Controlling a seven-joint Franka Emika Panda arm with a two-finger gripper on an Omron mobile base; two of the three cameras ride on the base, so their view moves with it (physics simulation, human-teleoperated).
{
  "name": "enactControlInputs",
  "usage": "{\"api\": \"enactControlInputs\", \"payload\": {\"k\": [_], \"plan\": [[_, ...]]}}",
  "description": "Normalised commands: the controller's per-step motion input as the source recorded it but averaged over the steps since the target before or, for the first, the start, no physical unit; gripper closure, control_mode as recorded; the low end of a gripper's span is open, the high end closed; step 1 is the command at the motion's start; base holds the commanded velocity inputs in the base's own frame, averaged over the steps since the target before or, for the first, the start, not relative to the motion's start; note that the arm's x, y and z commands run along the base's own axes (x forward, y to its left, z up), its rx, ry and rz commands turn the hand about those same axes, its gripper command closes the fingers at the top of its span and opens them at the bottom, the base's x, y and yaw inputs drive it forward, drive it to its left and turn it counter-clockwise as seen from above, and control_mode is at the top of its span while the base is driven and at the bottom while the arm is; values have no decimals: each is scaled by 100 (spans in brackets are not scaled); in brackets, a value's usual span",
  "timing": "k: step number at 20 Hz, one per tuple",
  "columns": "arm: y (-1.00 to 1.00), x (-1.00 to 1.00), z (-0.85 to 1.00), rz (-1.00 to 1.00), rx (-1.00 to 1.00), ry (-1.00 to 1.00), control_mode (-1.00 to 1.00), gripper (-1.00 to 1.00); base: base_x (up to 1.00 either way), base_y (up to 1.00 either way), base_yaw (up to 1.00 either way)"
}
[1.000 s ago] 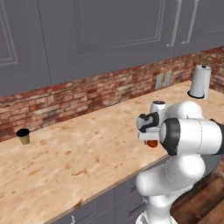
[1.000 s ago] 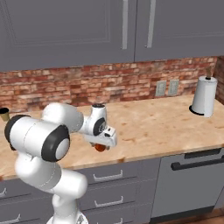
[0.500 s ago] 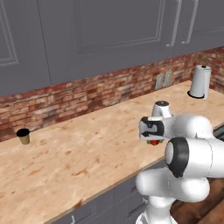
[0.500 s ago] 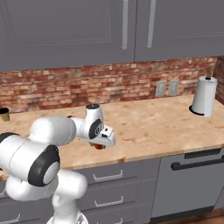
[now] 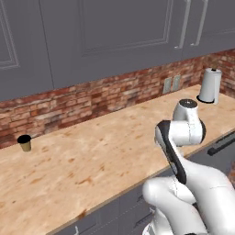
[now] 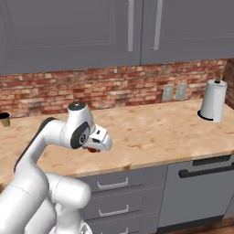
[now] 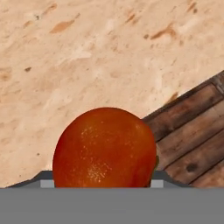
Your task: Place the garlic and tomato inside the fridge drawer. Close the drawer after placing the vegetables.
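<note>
One tomato (image 7: 105,148) seen close up in the hand view, red-orange and round, seated between the gripper (image 6: 93,149) jaws at the bottom of that view; jaws partly closed onto it, fingertips themselves mostly hidden behind the fruit. Held above the pale speckled counter (image 7: 87,57), near its front edge, with dark wood floor planks (image 7: 192,131) visible past that edge. In the right base view, a small red patch showing under the white hand, just above the counter (image 6: 151,132) near its front edge and over the grey drawer fronts (image 6: 112,185). Arm (image 5: 183,133) bent forward over the counter in the left base view, hand hidden behind its own links. Elsewhere: small dark-topped tan cup (image 5: 25,142) far left by the brick backsplash (image 5: 92,101); paper towel roll (image 6: 213,100) upright at far right, well apart from the hand.
</note>
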Motion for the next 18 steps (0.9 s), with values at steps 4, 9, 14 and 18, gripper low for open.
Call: {"api": "enactControlInputs", "payload": {"k": [4,9,14,18], "plan": [[47,-50,9,2,-8,-8,-100,100,0,0,0],[7,-3,-2,1,-1,0,100,100,-71,57,3],[0,0,0,0,0,0,100,100,-100,79,8],[0,0,0,0,0,0,100,100,-100,59,16]]}}
